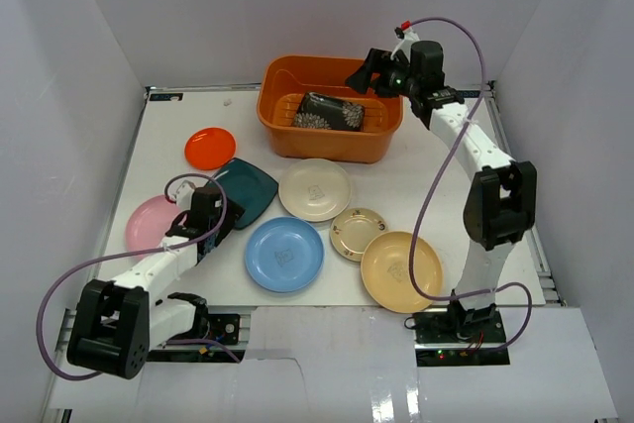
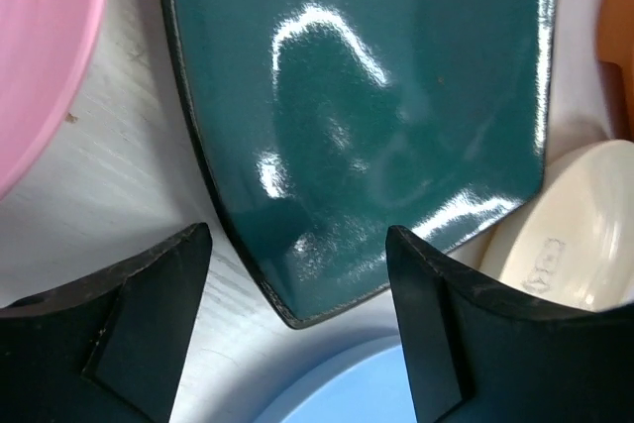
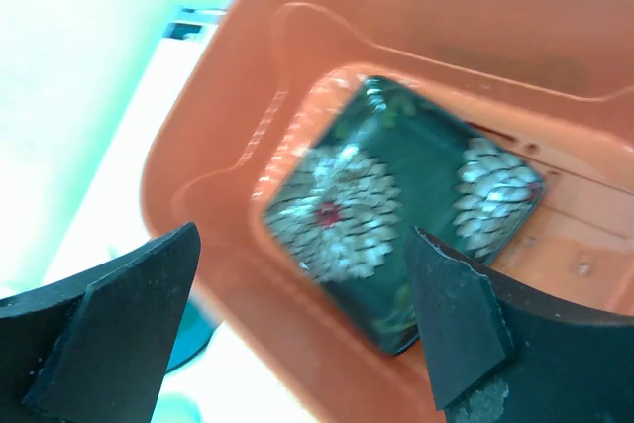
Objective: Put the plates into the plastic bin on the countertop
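- White walls are seen around the white countertop (image 1: 416, 185), with the orange plastic bin (image 1: 287, 131) set toward its far side.
- Near-left of the bin, the left gripper (image 2: 297, 240) is seen with jaws spread wide, one at each side of a corner of the glossy square dark teal plate (image 1: 248, 188); nothing is clamped.
- Left of and in front of the bin, six round plates are laid out: pink (image 1: 149, 223), orange-red (image 1: 210, 148), blue (image 1: 284, 254), cream (image 1: 314, 189), small beige patterned (image 1: 358, 233), tan-yellow (image 1: 400, 270).
- Inside the bin, the square black plate (image 1: 332, 112) with white flowers is laid on the bottom.
- Above the bin's right end, the right gripper (image 3: 302, 245) is held with jaws wide apart and empty.
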### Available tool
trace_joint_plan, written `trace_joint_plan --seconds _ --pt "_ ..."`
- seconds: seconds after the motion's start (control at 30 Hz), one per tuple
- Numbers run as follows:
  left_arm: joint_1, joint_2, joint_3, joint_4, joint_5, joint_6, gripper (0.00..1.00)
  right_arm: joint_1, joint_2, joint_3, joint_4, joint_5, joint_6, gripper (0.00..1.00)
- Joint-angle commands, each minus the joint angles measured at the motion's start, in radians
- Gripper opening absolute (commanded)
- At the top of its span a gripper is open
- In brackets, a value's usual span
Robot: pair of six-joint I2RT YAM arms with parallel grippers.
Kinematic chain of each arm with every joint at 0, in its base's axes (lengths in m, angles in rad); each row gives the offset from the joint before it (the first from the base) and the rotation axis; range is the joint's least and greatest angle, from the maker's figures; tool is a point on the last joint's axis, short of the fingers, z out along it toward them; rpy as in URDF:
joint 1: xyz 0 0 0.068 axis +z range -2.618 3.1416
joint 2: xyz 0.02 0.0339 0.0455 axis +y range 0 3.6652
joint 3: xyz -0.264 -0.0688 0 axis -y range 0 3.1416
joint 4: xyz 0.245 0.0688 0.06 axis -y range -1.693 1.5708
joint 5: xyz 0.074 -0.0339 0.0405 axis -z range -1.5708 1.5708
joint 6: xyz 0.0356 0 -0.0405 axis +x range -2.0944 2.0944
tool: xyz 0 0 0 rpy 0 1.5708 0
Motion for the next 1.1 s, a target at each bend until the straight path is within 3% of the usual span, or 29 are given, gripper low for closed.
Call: trace_joint_plan --seconds 0.0,0.27,0.47,0.6,0.67,0.7,0.83,1.07 --pt "0.005 -0.036 -0.068 0.068 0.035 -0.048 0.82 0.006 -0.156 -0.114 0.165 -0.090 0.017 0.88" --pt "0.005 -0.001 -0.203 0.297 0.063 -0.101 0.67 0.048 -0.359 -0.404 0.271 -0.105 0.025 0.84" --pt "0.005 0.005 -0.313 0.433 0.029 -0.116 0.57 0.080 -0.430 -0.519 0.276 -0.095 0.016 0.81" --pt "0.003 0.016 -0.386 0.540 0.003 -0.101 0.42 0.115 -0.471 -0.617 0.297 -0.065 0.027 0.80" --pt "0.003 0.013 -0.384 0.532 -0.010 -0.095 0.34 0.141 -0.486 -0.641 0.302 -0.056 0.033 0.79" --pt "0.003 0.010 -0.383 0.526 -0.018 -0.093 0.23 0.150 -0.491 -0.653 0.299 -0.053 0.033 0.79" --pt "0.003 -0.036 -0.380 0.509 -0.030 -0.064 0.00 0.189 -0.511 -0.662 0.265 -0.038 0.017 0.79" --pt "0.003 -0.311 -0.349 0.357 -0.078 -0.015 0.00 0.239 -0.540 -0.717 0.273 -0.036 0.030 0.79"
